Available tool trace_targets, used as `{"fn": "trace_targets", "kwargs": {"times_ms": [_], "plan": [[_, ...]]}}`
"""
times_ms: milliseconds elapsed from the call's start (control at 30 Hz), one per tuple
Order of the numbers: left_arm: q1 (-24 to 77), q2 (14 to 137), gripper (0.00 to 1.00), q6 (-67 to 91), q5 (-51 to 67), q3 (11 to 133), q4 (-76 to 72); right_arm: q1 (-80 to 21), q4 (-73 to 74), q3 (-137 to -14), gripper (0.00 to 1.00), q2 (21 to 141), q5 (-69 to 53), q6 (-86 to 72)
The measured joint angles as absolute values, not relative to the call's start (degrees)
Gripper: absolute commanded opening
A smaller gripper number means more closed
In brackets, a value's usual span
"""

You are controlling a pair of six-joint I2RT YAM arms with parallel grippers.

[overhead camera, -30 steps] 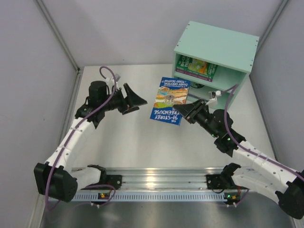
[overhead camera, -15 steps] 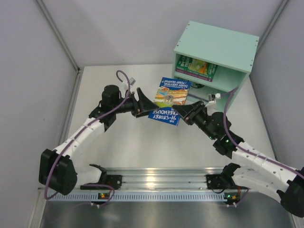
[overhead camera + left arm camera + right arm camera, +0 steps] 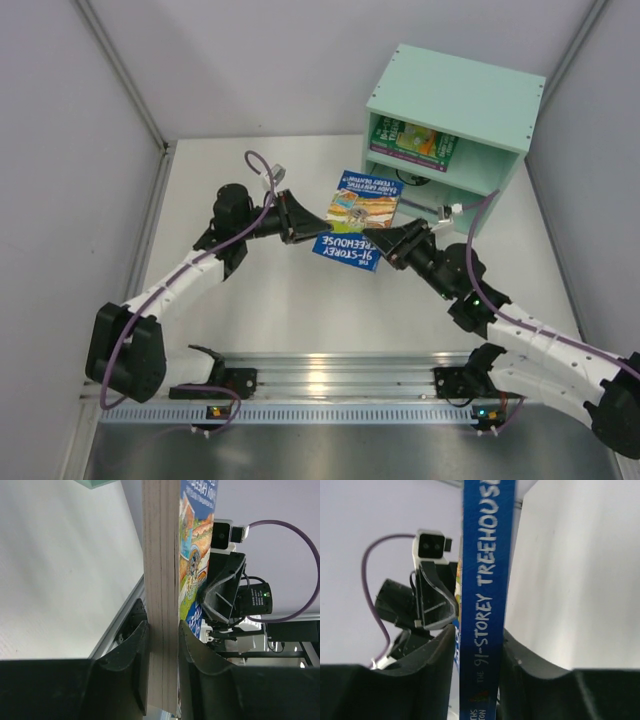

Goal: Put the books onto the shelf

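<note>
A blue book (image 3: 362, 212) with a yellow picture hangs above the table between both arms, just in front of the mint-green shelf (image 3: 455, 95). My left gripper (image 3: 316, 228) is shut on the book's page edge (image 3: 161, 580) from the left. My right gripper (image 3: 386, 243) holds the blue spine (image 3: 485, 555) from the right, jaws opening around both covers. Each wrist view looks along the book to the other gripper. Other books (image 3: 412, 140) lie flat in the shelf's upper compartment.
The shelf's lower compartment (image 3: 430, 190) opens toward the arms, right behind the held book. Grey walls (image 3: 60, 150) close in both sides. An aluminium rail (image 3: 330, 385) runs along the near edge.
My left arm swung right from open space to the book and shut on its page edge. The right gripper with the book drifted slightly toward the near edge.
</note>
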State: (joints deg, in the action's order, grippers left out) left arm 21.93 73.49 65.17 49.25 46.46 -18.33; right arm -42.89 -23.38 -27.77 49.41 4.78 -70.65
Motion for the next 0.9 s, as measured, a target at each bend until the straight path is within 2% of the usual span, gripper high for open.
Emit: {"fn": "trace_targets", "kwargs": {"times_ms": [33,67,167,300,733,800,833,900], "plan": [[21.87,73.6,0.03,65.43,49.91,46.52,-18.55,-42.87,-23.0,-27.77,0.47,49.25,4.54,-70.5],[21.96,73.78,0.0,65.56,50.68,46.63,-18.59,-42.92,-22.46,-27.79,0.51,48.93,3.97,-70.02],[22.33,74.15,0.0,65.73,52.69,46.72,-18.39,-42.96,-19.68,-27.86,0.54,47.11,2.66,-68.34],[22.57,74.17,0.0,64.53,55.33,47.13,-16.95,-42.19,-16.16,-28.14,0.54,44.53,1.58,-66.48],[22.68,74.17,0.0,54.17,59.16,52.51,-4.16,-38.57,-12.21,-28.14,0.42,40.66,-0.16,-66.04],[22.76,74.17,0.0,52.88,59.16,53.12,-2.7,-38.44,-11.7,-28.12,0.35,40.21,-0.78,-66.04],[22.76,74.17,0.0,52.38,59.16,53.28,-2.15,-38.44,-11.27,-28.12,0.15,39.99,-1.02,-66.0],[22.81,74.26,0.0,51.77,59.29,53.39,-1.32,-38.37,-10.5,-28.01,0.0,39.44,-1.48,-66.24]]}}
